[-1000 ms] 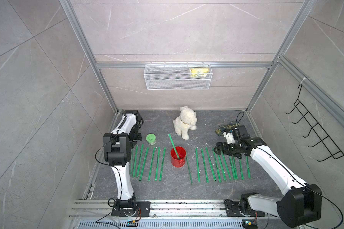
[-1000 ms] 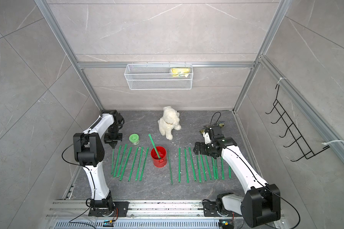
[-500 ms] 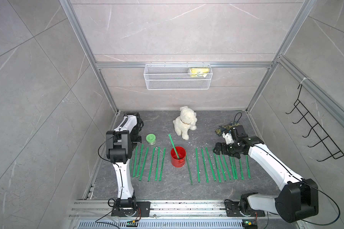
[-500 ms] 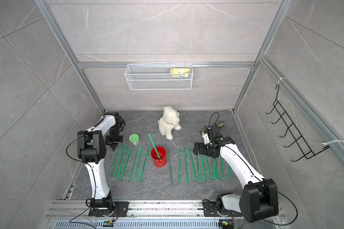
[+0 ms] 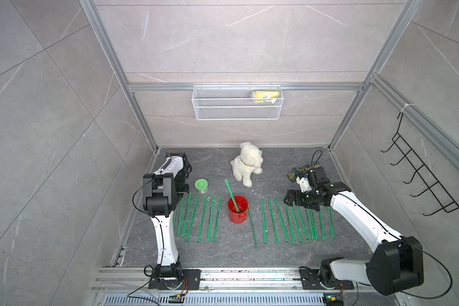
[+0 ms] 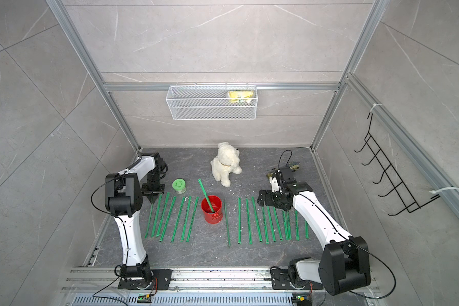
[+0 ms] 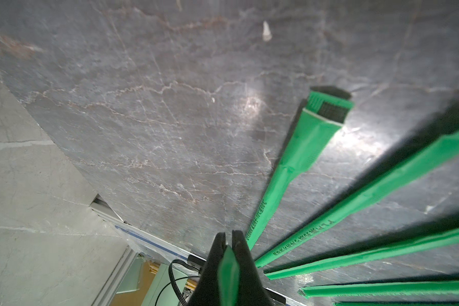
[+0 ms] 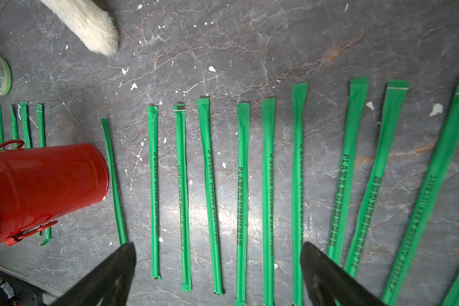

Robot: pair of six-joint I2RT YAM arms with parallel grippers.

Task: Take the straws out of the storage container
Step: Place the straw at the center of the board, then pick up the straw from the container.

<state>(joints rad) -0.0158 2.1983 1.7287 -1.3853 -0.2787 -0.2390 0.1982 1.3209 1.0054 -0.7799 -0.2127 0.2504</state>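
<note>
The red can (image 5: 237, 212) stood upright near the middle of the dark stone bench (image 5: 223, 251), and in both top views one straw (image 6: 204, 193) leaned out of it, its upper end tipped toward the back wall. The other straws (image 5: 289, 222) lay flat on the bench in two rows of near-parallel strips. One row was on the can's left-arm side (image 5: 196, 220). The longer row was on its right-arm side, with the nearest strip just beside the can's wall (image 8: 114, 185). The left pincer (image 6: 152, 197) pointed down at the far end of the outermost strip of the left row. In the left wrist view its fingers (image 7: 240, 246) were clenched on a green straw end (image 7: 228, 273); I could not tell whether that straw rested on the bench. The right pincer (image 8: 217, 246) hovered over the right row with its jaws spread wide, released and grasping nothing. In a top view it sat above the far ends of those strips (image 5: 289, 202). A white stuffed dog (image 5: 245, 165) sat behind the can, and a small green-lidded jar (image 5: 201, 185) stood between the dog and the left arm. On the back wall hung a white wire basket (image 5: 236, 111) with a yellow packet (image 5: 265, 96) in it.
</note>
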